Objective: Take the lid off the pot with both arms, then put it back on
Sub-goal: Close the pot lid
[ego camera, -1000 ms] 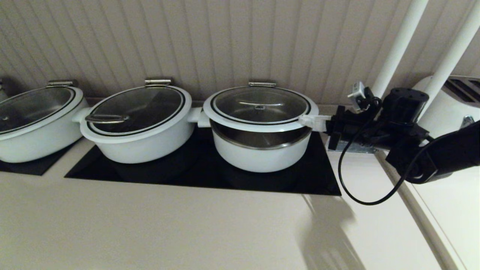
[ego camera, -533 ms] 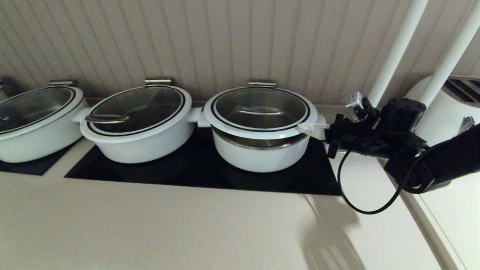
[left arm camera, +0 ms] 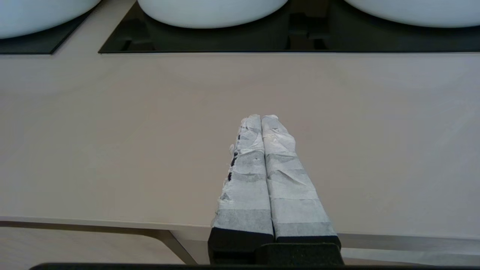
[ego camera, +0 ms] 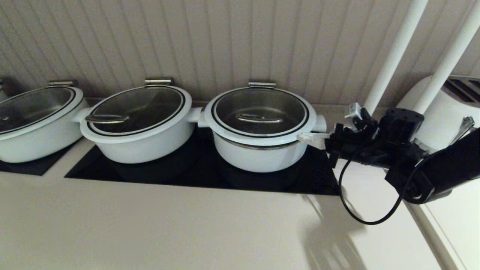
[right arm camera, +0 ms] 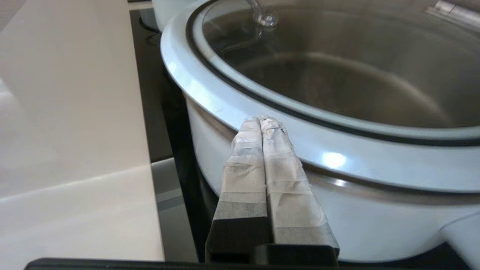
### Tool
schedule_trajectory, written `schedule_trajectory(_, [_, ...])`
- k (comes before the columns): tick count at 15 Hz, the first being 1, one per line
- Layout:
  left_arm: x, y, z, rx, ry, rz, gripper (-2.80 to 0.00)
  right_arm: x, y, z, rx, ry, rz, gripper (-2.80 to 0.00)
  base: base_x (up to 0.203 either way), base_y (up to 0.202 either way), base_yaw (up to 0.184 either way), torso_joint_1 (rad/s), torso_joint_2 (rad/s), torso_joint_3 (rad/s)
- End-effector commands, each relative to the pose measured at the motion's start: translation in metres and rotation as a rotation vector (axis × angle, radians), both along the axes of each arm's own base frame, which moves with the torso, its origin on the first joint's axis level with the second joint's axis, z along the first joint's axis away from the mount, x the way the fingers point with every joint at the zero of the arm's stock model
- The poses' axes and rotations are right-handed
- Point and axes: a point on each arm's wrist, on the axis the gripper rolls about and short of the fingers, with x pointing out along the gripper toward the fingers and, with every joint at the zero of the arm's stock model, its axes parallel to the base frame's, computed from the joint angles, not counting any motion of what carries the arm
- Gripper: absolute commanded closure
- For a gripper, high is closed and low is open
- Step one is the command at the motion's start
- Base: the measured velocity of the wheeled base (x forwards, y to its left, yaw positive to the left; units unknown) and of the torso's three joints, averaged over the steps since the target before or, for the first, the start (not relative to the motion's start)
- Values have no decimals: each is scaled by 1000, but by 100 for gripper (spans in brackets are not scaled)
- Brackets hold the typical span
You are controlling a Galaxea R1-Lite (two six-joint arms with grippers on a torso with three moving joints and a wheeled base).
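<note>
The white pot (ego camera: 260, 157) stands rightmost on the black hob. Its glass lid (ego camera: 260, 112) has a white rim and a metal hinge at the back, and lies almost flat, with a thin steel band showing under the rim. My right gripper (ego camera: 305, 137) is shut, with its taped tips against the lid rim's right front edge. In the right wrist view the tips (right arm camera: 260, 120) touch the rim of the lid (right arm camera: 337, 75) above the pot wall (right arm camera: 375, 217). My left gripper (left arm camera: 261, 117) is shut and empty over the beige counter in front of the pots, out of the head view.
Two more white lidded pots (ego camera: 138, 123) (ego camera: 35, 120) stand to the left. The black hob (ego camera: 150, 176) is set in a beige counter (ego camera: 150, 232). A white toaster (ego camera: 450, 108) and two white poles (ego camera: 393, 52) are at the right.
The lid has come down from a raised tilt to almost flat on the pot. My right gripper has moved down with its rim. The left gripper is out of the earlier frames.
</note>
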Motion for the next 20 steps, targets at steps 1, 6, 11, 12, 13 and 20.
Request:
schedule_trajectory(1, [0, 0, 0, 0, 0, 0, 0, -1, -1, -3, -2, 7, 4, 0, 0, 0, 0, 0, 0, 0])
schedule_trajectory(6, [0, 0, 0, 1, 0, 0, 0, 0, 0, -6, 1, -2, -4, 0, 0, 0, 0, 0, 0, 0])
schedule_trajectory(11, [0, 0, 0, -1, -1, 0, 0, 13, 1, -11, 16, -44, -48, 0, 0, 0, 0, 0, 0, 0])
schedule_trajectory(12, [0, 0, 0, -1, -1, 0, 0, 13, 1, -11, 16, -44, -48, 0, 0, 0, 0, 0, 0, 0])
schedule_trajectory(13, [0, 0, 0, 0, -1, 0, 0, 13, 2, -12, 16, -41, -48, 0, 0, 0, 0, 0, 0, 0])
schedule_trajectory(20, [0, 0, 0, 1, 0, 0, 0, 15, -2, -15, 16, -35, -67, 0, 0, 0, 0, 0, 0, 0])
